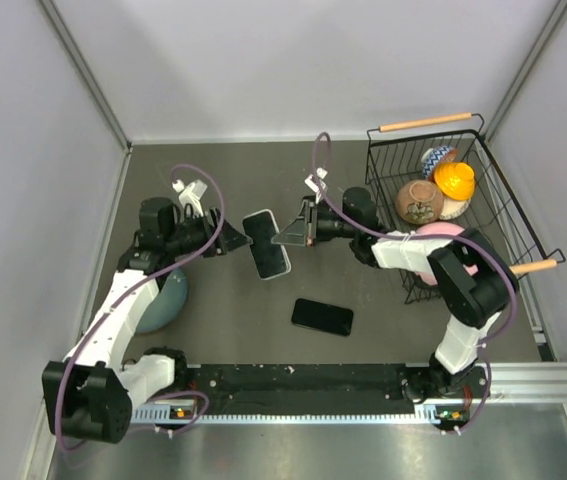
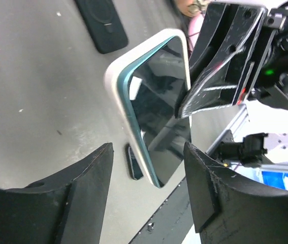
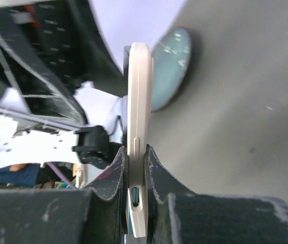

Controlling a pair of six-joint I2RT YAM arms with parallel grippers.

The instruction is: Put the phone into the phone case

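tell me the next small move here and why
Probably the right tool should lower the white phone case onto the table. It alone pinches the case's edge, holding it off the surface with the phone inside; the left tool stands open, touching nothing. Whether the phone is fully seated is unclear.

**A robotics lab test cell**

Plain pale walls box in a dark grey table on three sides. Two black-and-white robot arms, the left arm and the right arm, are bolted to a slotted aluminium rail along the near edge. Purple cables loop off them. A black wire basket of small mixed props stands by the right wall.
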